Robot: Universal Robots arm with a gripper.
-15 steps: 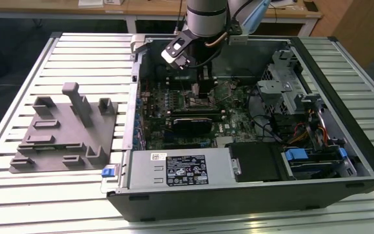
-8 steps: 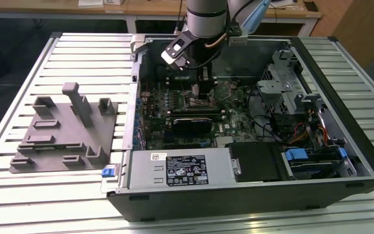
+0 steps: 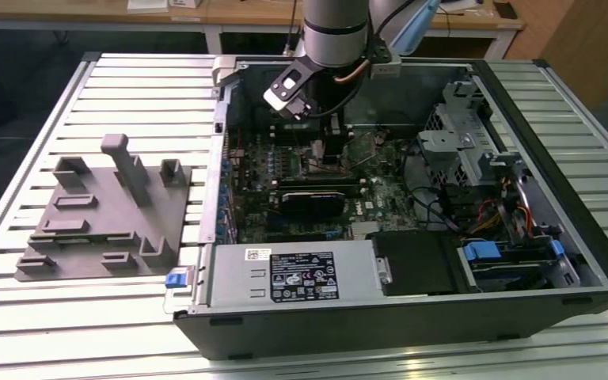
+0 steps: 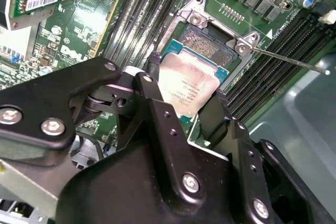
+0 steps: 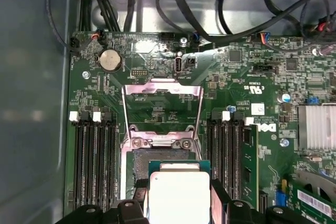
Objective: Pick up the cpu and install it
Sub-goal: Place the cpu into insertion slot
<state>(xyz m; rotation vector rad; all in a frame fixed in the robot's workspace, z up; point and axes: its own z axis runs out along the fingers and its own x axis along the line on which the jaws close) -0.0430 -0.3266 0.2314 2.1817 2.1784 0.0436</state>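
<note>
The cpu [image 4: 190, 83], a thin square chip with a pale silver top, sits between my two black fingers in both wrist views [image 5: 178, 190]. My gripper [image 4: 184, 94] is shut on it by two opposite edges [image 5: 178, 205]. The chip hangs slightly tilted just over the open socket [image 4: 207, 40] on the green motherboard. The socket's metal load frame [image 5: 163, 103] is swung up and back, and its wire lever [image 4: 289, 59] sticks out to one side. In the exterior view my gripper [image 3: 323, 146] reaches down inside the open computer case [image 3: 410, 317].
A grey plastic tray [image 3: 104, 214] with upright blocks lies on the slatted table at the exterior view's left. Memory slots [image 5: 94, 166] flank the socket. Black cables [image 5: 210, 3], a finned heatsink [image 5: 317, 127], the power supply [image 3: 294, 273] and drive cage [image 3: 484, 158] crowd the case.
</note>
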